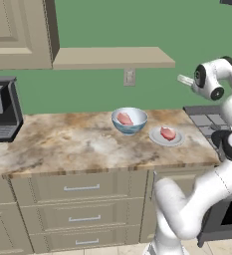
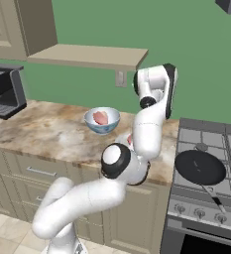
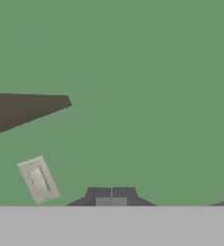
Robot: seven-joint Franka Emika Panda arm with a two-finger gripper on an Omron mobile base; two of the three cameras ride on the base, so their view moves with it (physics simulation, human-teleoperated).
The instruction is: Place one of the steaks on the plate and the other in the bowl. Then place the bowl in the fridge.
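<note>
The end effector (image 3: 111, 193) is pressed together with nothing between its tips, raised high and facing the green wall (image 3: 147, 72) near a wall socket (image 3: 38, 178). On the counter (image 1: 62, 144), one steak (image 1: 124, 118) lies in the bowl (image 1: 129, 121), and the other steak (image 1: 168, 133) lies on the plate (image 1: 166, 137) just beside it.

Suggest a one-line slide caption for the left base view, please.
One steak in the bowl, one on the plate; arm raised.

Arm raised high, jaws seemingly closed, empty.
</note>
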